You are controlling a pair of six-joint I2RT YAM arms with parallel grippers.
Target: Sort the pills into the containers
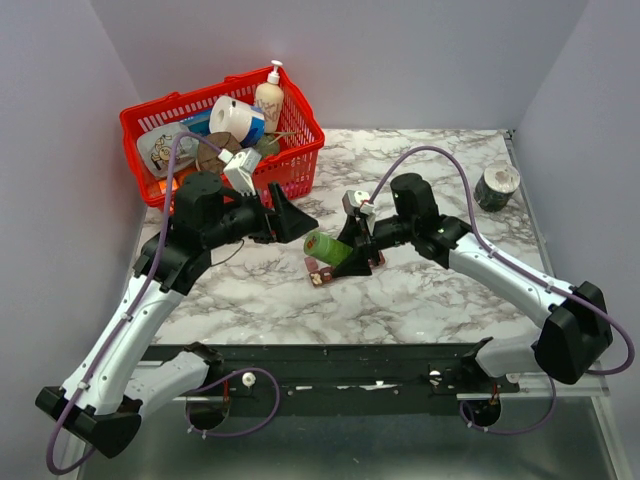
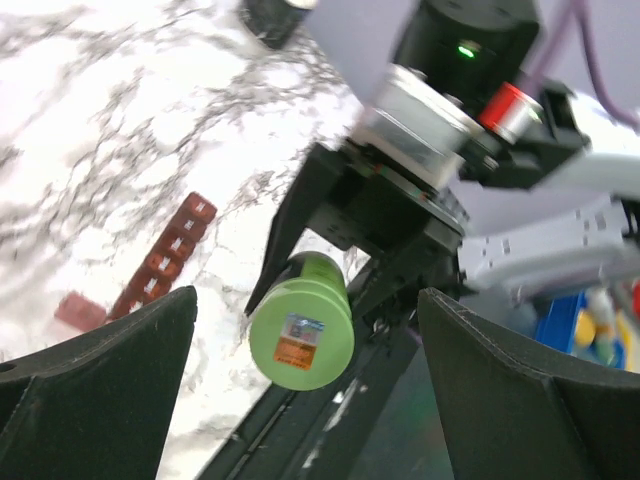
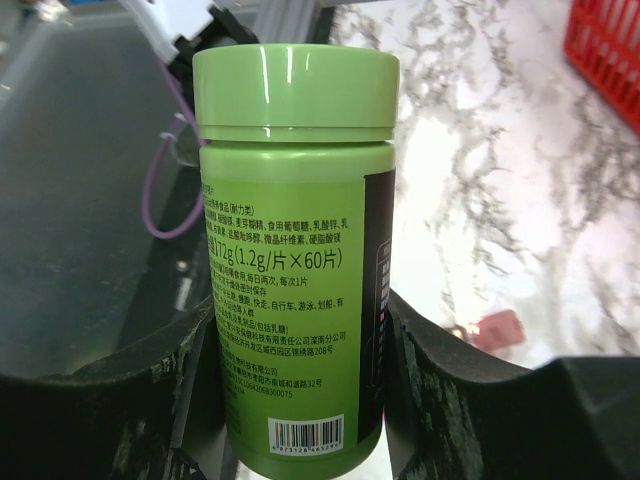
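Observation:
My right gripper [image 1: 352, 250] is shut on a green pill bottle [image 1: 327, 247] with its lid on, held sideways well above the table. In the right wrist view the bottle [image 3: 295, 250] fills the middle, between my right gripper's [image 3: 300, 400] pads. The dark red-brown strip of compartments [image 1: 372, 261] lies under the bottle, mostly hidden; it shows in the left wrist view [image 2: 165, 262]. My left gripper [image 1: 300, 222] is open and empty, pointing at the bottle's lid. The left wrist view shows the lid end [image 2: 300, 335] between and beyond my left gripper [image 2: 305, 400]. No loose pills show.
A small reddish piece [image 1: 320, 277] lies on the marble next to the strip; it also shows in the left wrist view [image 2: 80, 310] and right wrist view [image 3: 500, 328]. A red mesh basket [image 1: 160, 120] of clutter stands back left. A tape roll [image 1: 497, 186] sits back right.

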